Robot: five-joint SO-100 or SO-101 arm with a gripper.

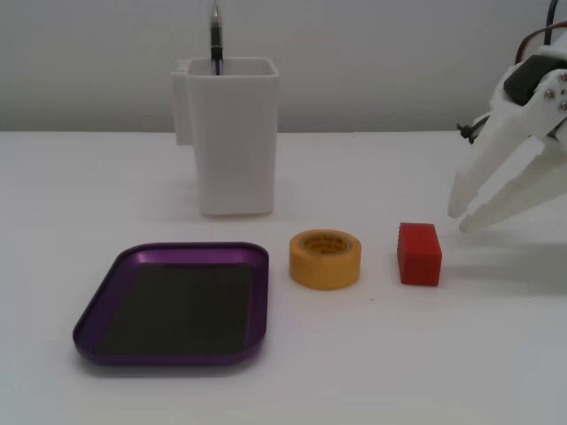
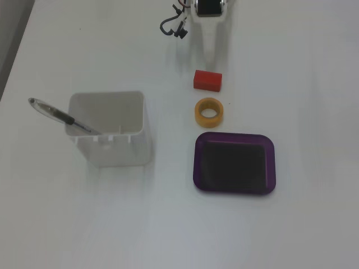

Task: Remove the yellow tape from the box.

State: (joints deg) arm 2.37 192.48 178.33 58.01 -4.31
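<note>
The yellow tape [image 1: 325,258] lies flat on the white table, outside the box and just to the right of it in a fixed view; it also shows in another fixed view [image 2: 209,112]. The box [image 1: 106,297], a shallow purple tray, holds nothing; it also shows in another fixed view [image 2: 271,162]. My gripper [image 1: 462,221] hangs at the right edge of a fixed view, above and to the right of the red block, with its white fingers a little apart and nothing between them. In another fixed view the gripper [image 2: 210,56] points down from the top edge.
A red block [image 1: 418,253] sits between the tape and the gripper, also seen in another fixed view [image 2: 207,79]. A tall white container [image 1: 232,142] with a pen [image 1: 214,40] stands behind the tray.
</note>
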